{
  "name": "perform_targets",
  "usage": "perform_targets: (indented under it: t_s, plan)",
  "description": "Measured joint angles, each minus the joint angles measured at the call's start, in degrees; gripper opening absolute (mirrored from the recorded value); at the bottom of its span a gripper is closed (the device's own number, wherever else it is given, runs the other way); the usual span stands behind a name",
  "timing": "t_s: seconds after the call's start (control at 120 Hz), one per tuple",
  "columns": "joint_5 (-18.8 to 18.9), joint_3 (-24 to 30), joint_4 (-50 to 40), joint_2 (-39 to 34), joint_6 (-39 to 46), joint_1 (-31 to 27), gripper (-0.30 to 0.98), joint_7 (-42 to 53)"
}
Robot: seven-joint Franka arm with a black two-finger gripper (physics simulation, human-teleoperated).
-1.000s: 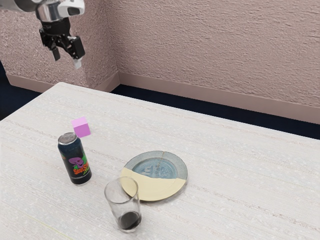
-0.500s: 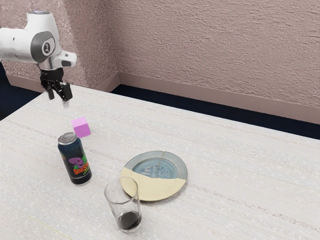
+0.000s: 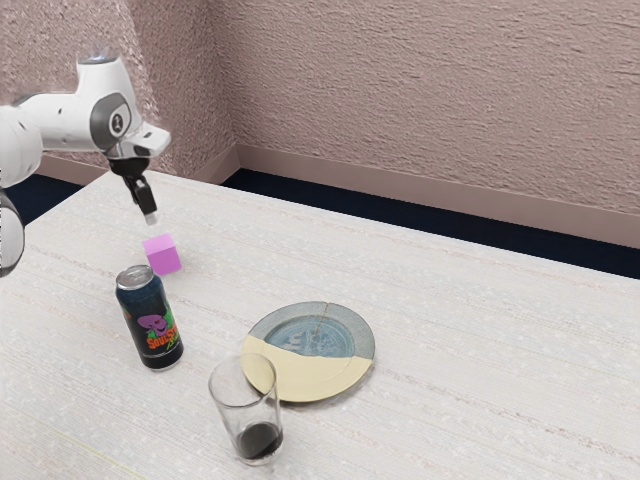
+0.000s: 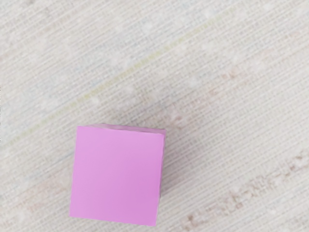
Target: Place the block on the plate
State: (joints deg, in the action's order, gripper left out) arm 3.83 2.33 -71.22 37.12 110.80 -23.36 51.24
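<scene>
Pinkish walls [image 3: 420,100] and dark floor [image 3: 400,218] beyond a streaked pale table [image 3: 480,340]; end effector [image 3: 150,216] open or closed, I cannot tell.

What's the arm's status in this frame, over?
Gripper above pink block, not holding it. Block on table, not yet on plate. Dark can stands close by block, might crowd the approach.

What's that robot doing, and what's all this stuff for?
The robot arm has its end effector just above the pink block, probably to pick it up. The block sits on the table near a can. It's meant for the plate, but isn't there yet. A glass stands near the plate.
</scene>
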Motion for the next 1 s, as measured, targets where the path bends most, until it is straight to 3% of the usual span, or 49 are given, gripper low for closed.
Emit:
perform_targets:
  t_s: [0.158,0.325,1.0]
  plan:
    - [2.2,4.1,7.3,5.5,-2.0,-3.7,0.69,4.5]
    - [3.9,4.8,13.9,11.2,-5.0,-4.4,0.69,8.1]
    - [3.9,6.0,14.7,16.9,-2.2,-4.1,0.69,14.0]
